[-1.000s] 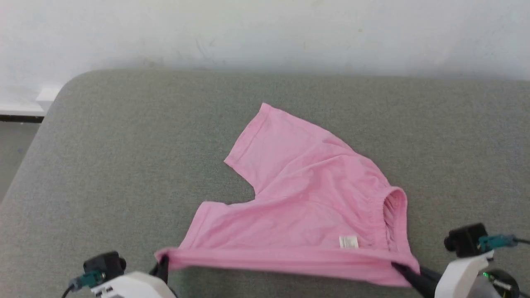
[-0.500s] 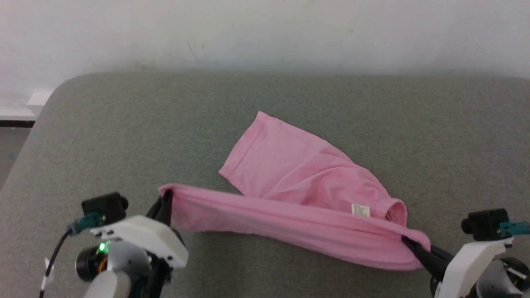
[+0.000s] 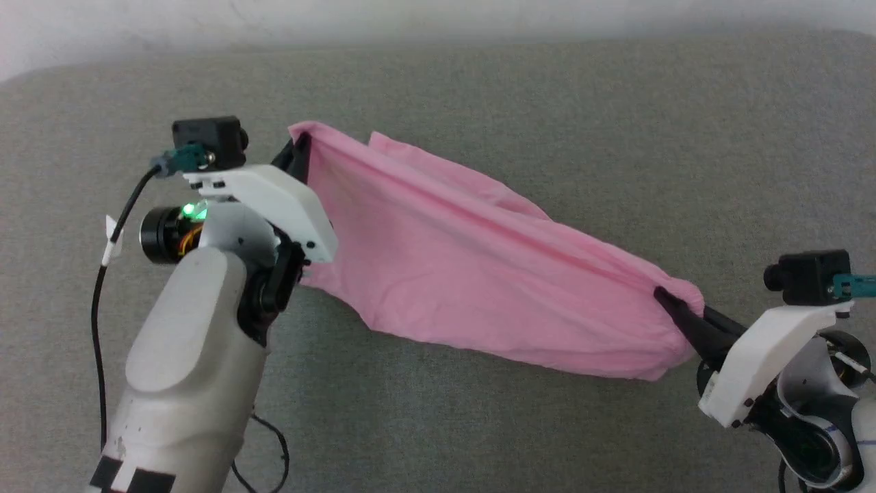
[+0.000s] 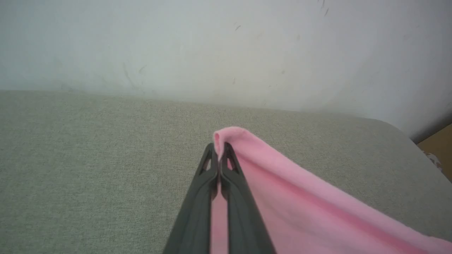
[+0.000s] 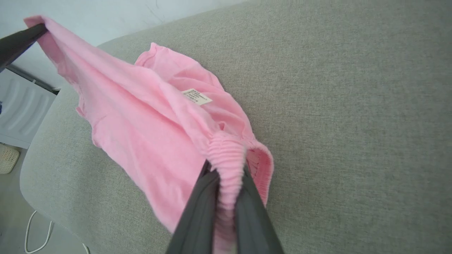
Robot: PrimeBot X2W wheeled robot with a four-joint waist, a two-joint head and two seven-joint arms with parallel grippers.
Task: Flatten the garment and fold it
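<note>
The light pink garment hangs stretched between both grippers above the grey padded table. My left gripper is shut on one hemmed corner of the garment, raised at the left. At the lower right, my right gripper is shut on the gathered elastic band. In the right wrist view the garment's far part rests on the table, with a small white tag facing up.
A white wall runs behind the table's far edge. The table's rounded corner drops to a floor with a white cable and a white cabinet. A black cable trails from my left arm.
Both grippers lifted the garment's near edge up and forward over its far part; the left one rose further. The head camera tilted down, so less wall shows.
</note>
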